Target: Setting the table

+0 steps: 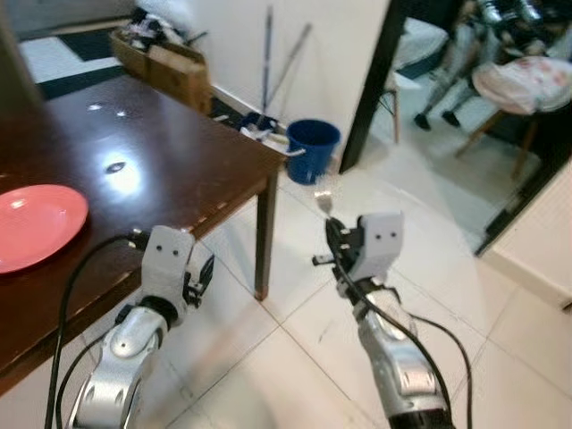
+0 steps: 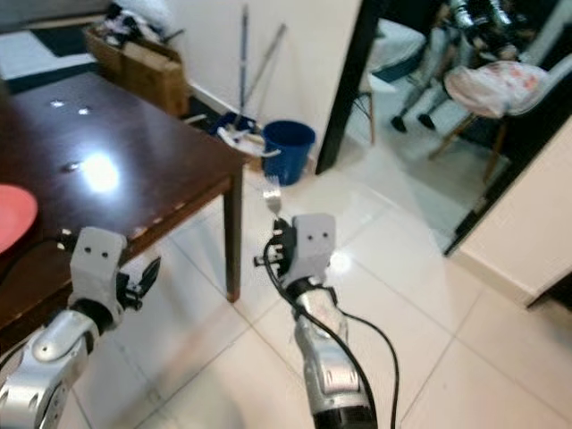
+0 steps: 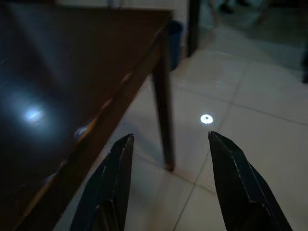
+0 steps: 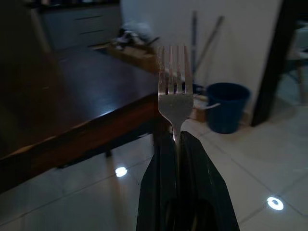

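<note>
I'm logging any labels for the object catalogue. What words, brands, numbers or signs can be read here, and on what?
None can be read. The fork, pink plate, dark table and blue bucket bear no visible text. The cardboard box behind the table is too blurred to tell.

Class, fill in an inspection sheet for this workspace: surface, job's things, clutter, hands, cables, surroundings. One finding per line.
Surface: dark glossy table, with light glare.
Job's things: pink plate on the table; fork held upright.
Clutter: cardboard box at the table's far end.
Hands: left hand open, at the table edge; right hand shut on the fork, over the floor.
Cables: black cables along both arms.
Surroundings: blue bucket, mop handles, tiled floor, doorway.
</note>
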